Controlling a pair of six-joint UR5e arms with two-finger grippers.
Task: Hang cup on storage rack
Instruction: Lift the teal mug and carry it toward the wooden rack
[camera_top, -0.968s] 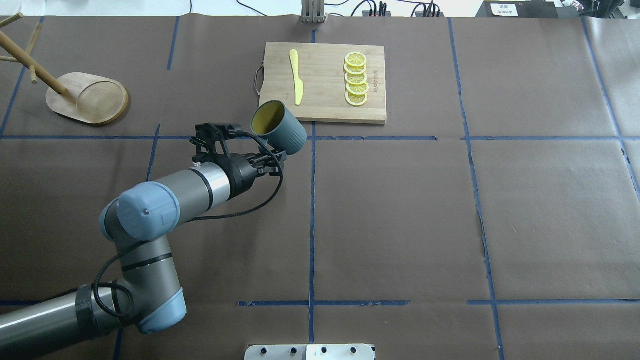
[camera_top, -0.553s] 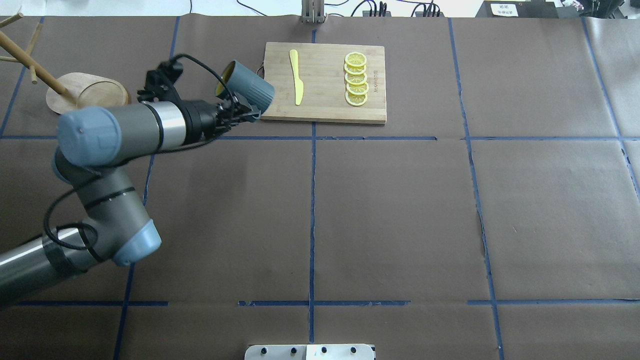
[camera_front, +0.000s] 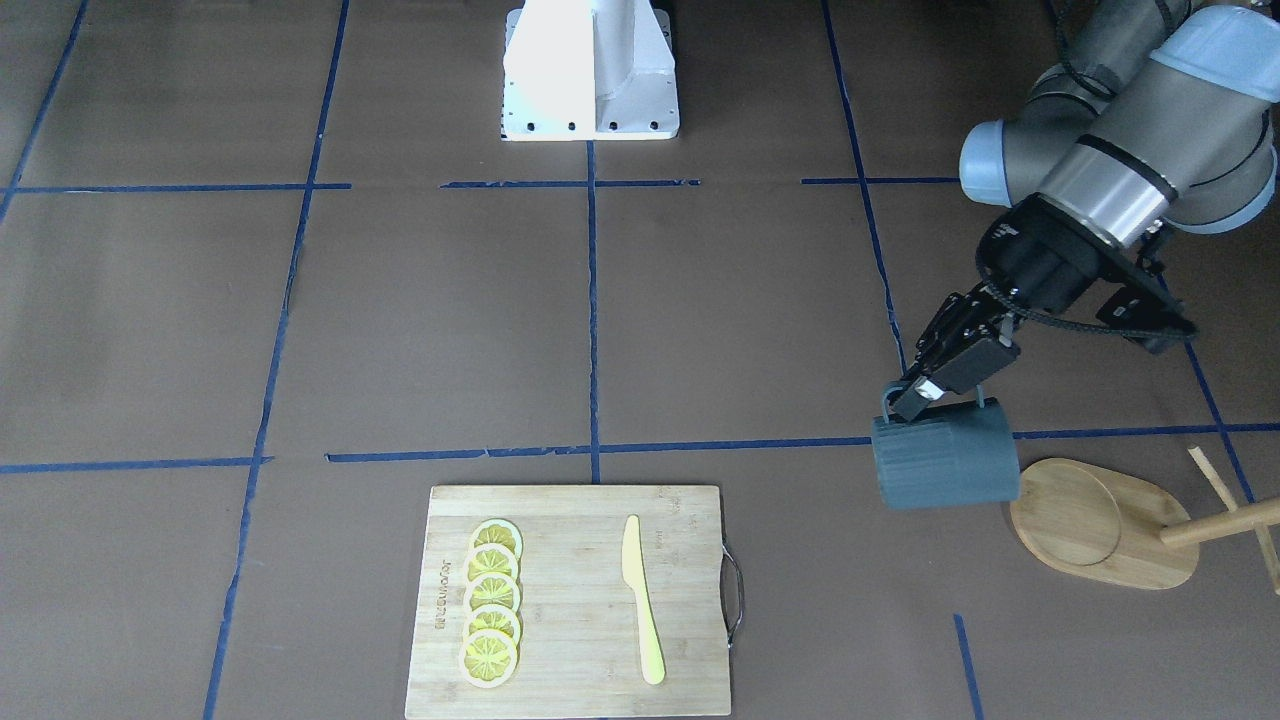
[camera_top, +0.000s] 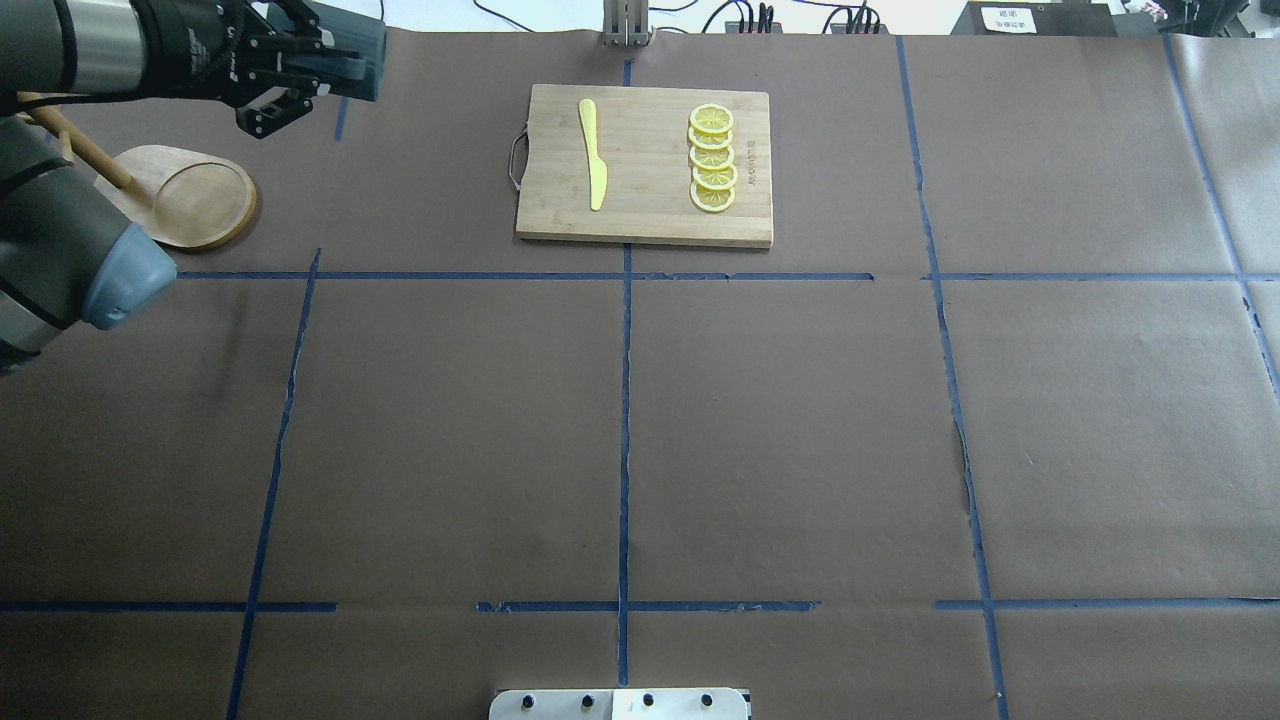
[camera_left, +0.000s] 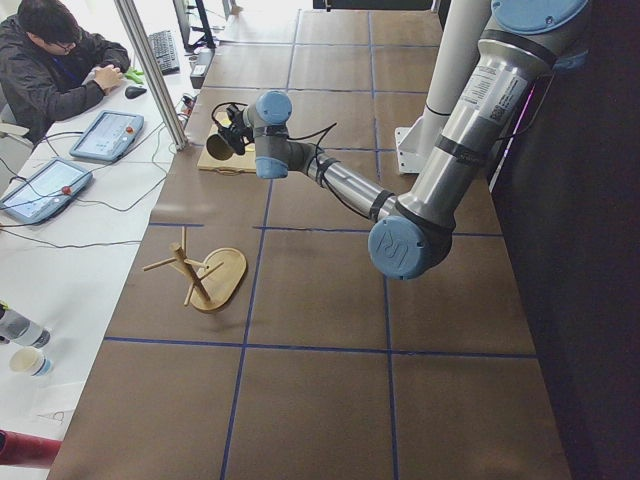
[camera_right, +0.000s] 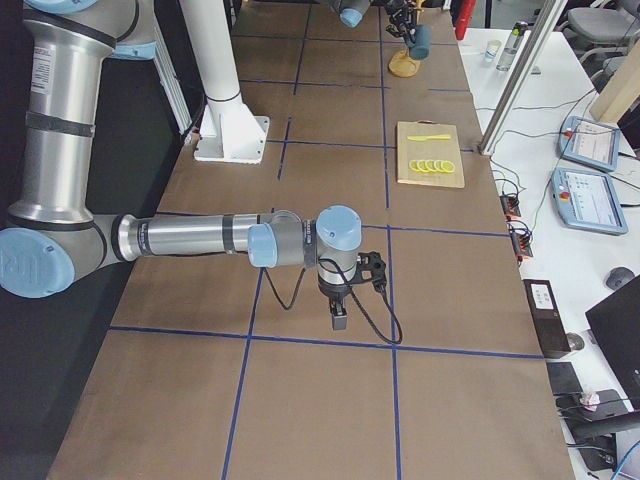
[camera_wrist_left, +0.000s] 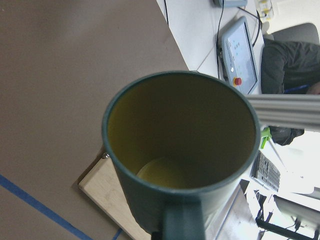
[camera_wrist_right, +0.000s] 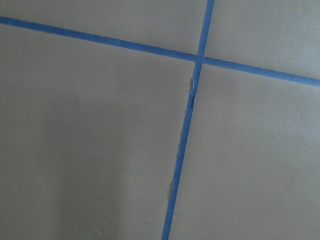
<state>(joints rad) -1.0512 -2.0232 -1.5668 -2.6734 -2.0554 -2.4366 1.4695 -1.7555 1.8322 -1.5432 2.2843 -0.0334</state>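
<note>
My left gripper (camera_front: 930, 388) is shut on the handle of the dark teal ribbed cup (camera_front: 945, 465) and holds it in the air on its side, handle up. The cup hangs just beside the oval base of the bamboo storage rack (camera_front: 1100, 520), whose post (camera_front: 1215, 520) leans away from it. In the overhead view the gripper (camera_top: 325, 70) and cup (camera_top: 358, 52) are at the far left corner, beyond the rack (camera_top: 190, 200). The left wrist view looks into the cup's yellow inside (camera_wrist_left: 182, 130). My right gripper (camera_right: 338, 318) points down at the table; I cannot tell whether it is open.
A bamboo cutting board (camera_top: 645, 165) with a metal handle lies at the far middle, with a yellow knife (camera_top: 592, 155) and several lemon slices (camera_top: 712, 158) on it. Blue tape lines cross the brown table cover. An operator sits past the far edge (camera_left: 55, 60).
My left arm has swung left and toward the far edge, carrying the cup from beside the cutting board to the far left corner by the rack.
</note>
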